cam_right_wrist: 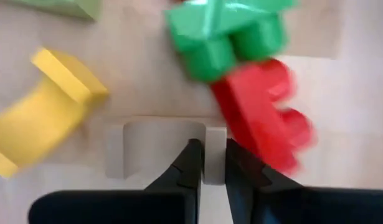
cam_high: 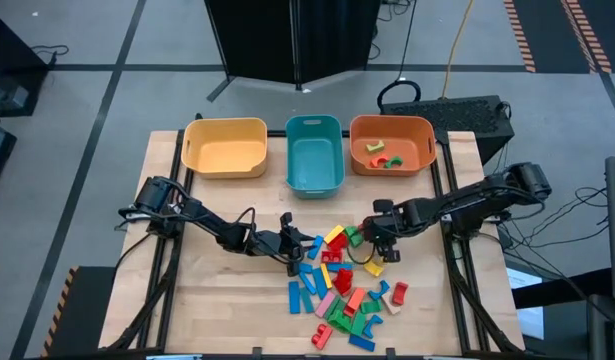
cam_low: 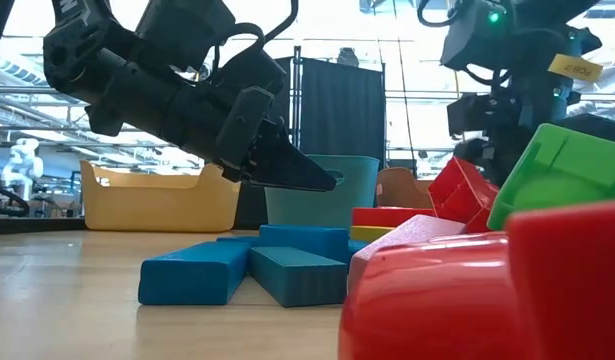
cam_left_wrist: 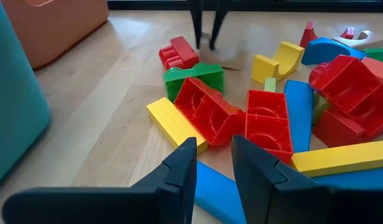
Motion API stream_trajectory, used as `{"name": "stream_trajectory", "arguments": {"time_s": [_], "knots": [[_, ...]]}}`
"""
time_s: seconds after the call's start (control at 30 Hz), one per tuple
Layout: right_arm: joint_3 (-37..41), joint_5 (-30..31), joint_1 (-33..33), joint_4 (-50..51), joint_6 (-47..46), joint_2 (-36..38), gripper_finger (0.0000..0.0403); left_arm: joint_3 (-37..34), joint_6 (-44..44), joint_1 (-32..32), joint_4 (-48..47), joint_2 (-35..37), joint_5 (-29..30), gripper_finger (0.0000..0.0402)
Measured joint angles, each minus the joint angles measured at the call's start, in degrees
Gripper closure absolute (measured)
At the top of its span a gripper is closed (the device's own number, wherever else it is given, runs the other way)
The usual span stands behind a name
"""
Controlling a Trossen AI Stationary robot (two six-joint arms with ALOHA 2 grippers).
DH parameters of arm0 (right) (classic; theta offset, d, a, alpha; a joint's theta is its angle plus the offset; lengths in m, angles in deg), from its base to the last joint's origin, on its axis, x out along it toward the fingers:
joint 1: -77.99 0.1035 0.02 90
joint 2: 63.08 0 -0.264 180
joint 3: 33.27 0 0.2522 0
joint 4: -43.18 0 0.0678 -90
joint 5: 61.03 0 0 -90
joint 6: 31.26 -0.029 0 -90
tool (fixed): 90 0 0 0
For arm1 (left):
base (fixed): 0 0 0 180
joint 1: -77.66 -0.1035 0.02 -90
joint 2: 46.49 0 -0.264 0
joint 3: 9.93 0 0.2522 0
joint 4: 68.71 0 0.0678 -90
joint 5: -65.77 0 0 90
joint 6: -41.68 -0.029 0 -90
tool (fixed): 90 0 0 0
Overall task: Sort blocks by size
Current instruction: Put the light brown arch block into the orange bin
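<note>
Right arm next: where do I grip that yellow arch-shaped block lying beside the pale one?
Take the yellow arch block across one straight leg end, coming straight down from above. It lies flat on the table with its flat sides exposed and open space around it. The curved notch gives the fingers poor purchase. The right gripper sits at the pale block next to it.

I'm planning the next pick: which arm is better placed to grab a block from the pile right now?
Left, probably. The right gripper is down over a pale arch block, fingers nearly closed around its edge. The left gripper hovers open at the pile's edge, gripping nothing.
</note>
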Motion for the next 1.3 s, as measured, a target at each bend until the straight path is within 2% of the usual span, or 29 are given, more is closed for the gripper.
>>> {"name": "stream_trajectory", "arguments": {"time_s": [0.2,0.37,0.57,0.8,1.07,1.3], "knots": [[0.04,8.87,-1.55,5.28,0.08,8.54,0.0370,0.00,-0.01,-0.01,0.06,0.00,0.21,0.0308],[0.02,14.13,-4.60,5.37,0.03,13.94,0.0370,0.00,0.00,-0.01,0.16,0.00,0.45,0.0308],[-0.07,18.56,-9.13,4.54,0.72,17.13,0.0370,0.00,0.00,-0.01,0.19,0.00,0.46,0.0308],[-0.09,25.07,-15.99,0.39,1.76,17.33,0.0369,0.00,0.00,-0.01,0.17,0.00,0.45,0.0308],[-0.15,26.36,-25.40,-7.18,2.45,17.33,0.0369,0.00,0.00,-0.01,0.18,0.00,0.45,0.0308],[-0.17,27.18,-37.85,-8.56,-0.26,16.66,0.0364,0.00,-0.04,-0.01,0.18,0.00,0.45,0.0308]]}}
